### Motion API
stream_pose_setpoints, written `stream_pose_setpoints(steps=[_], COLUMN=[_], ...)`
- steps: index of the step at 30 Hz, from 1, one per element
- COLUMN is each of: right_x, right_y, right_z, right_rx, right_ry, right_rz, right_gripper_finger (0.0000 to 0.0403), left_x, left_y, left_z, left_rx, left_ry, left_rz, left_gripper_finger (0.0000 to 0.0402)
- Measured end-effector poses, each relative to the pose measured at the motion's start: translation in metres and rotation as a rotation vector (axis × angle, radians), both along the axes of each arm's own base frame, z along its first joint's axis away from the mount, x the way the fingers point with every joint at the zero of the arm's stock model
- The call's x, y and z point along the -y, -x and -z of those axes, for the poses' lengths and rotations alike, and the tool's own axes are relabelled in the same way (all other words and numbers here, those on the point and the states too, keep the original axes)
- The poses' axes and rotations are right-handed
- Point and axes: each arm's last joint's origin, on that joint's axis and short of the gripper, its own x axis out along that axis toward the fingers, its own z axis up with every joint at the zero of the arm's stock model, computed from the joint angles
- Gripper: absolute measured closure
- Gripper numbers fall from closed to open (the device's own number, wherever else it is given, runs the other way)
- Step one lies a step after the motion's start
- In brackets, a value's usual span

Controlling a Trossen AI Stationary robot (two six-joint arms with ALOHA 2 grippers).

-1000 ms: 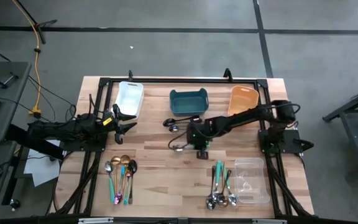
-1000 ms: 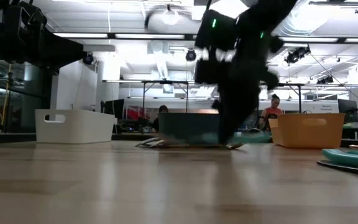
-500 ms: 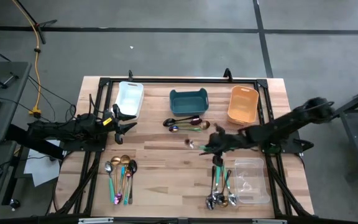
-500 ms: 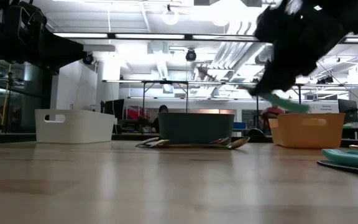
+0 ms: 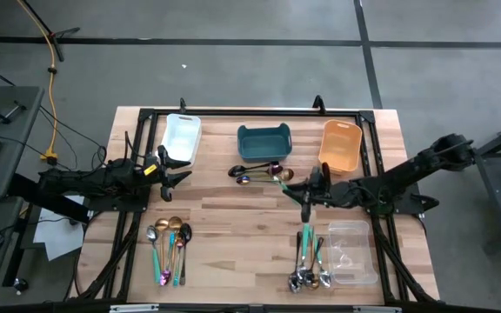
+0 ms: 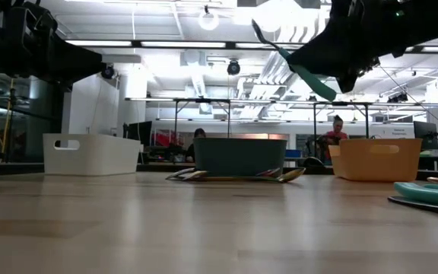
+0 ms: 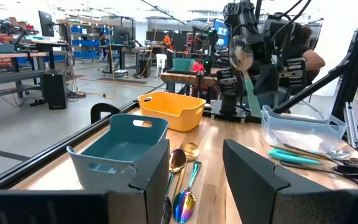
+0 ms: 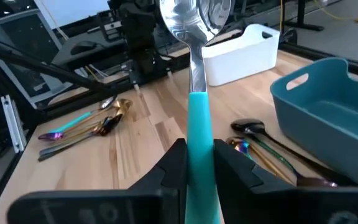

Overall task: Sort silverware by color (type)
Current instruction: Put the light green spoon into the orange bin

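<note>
Just beside the orange bin (image 5: 339,144), we are clamping our right fingers (image 8: 173,167) on a teal-handled spoon (image 8: 197,99); left fingers (image 7: 253,171) are gaping empty.

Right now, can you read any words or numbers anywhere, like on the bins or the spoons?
None can be read.
The white bin, teal bin, orange bin and clear bin show no labels.
The teal-handled spoon held in the right tool has no marking that shows.
Signs in the room behind are too small and blurred to read.

Right gripper (image 5: 308,193) clamped; left gripper (image 5: 177,169) spread.
</note>
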Motion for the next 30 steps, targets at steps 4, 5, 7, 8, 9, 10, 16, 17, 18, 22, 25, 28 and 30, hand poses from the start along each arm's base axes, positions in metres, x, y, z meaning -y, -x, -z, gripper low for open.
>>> stream_pose_setpoints(steps=[4,5,7,8,9,10,16,17,18,22,25,28,30], right_x=[0.001,0.001,0.001,0.001,0.001,0.001,0.006,0.008,0.011,0.031,0.051,0.073,0.085], right_y=[0.0,0.0,0.0,0.001,0.001,0.001,0.004,0.004,0.005,0.004,0.004,0.01,0.017], right_z=[-0.001,-0.001,-0.001,-0.001,-0.001,-0.001,-0.002,-0.003,-0.003,-0.004,-0.008,-0.013,-0.016], right_rx=[0.001,0.003,0.003,0.002,0.002,0.001,0.002,0.002,-0.002,-0.036,-0.055,-0.078,-0.111], right_ry=[0.016,0.019,0.036,0.05,0.064,0.077,0.143,0.157,0.176,0.251,0.277,0.285,0.288], right_rz=[0.025,0.034,0.06,0.071,0.087,0.107,0.309,0.36,0.406,0.571,0.653,0.744,0.776], right_gripper_finger=[0.0355,0.0355,0.0355,0.0355,0.0355,0.0355,0.0355,0.0355,0.0355,0.0355,0.0355,0.0355,0.0355], left_x=[0.0,0.0,0.0,0.0,0.0,0.0,0.0,0.0,0.0,0.0,0.0,0.0,0.0], left_y=[0.0,0.0,0.0,0.0,0.0,0.0,0.0,0.0,0.0,0.0,0.0,0.0,0.0], left_z=[0.0,0.0,0.0,0.0,0.0,0.0,0.0,0.0,0.0,0.0,0.0,0.0,0.0], left_rx=[0.0,0.0,0.0,0.0,0.0,0.0,0.0,0.0,0.0,0.0,0.0,0.0,0.0], left_ry=[0.0,0.0,0.0,0.0,0.0,0.0,0.0,0.0,0.0,0.0,0.0,0.0,0.0], left_rz=[0.0,0.0,0.0,0.0,0.0,0.0,0.0,0.0,0.0,0.0,0.0,0.0,0.0], left_gripper_finger=[0.0257,0.0257,0.0257,0.0257,0.0257,0.0257,0.0257,0.0257,0.0257,0.0257,0.0257,0.0257,0.0257])
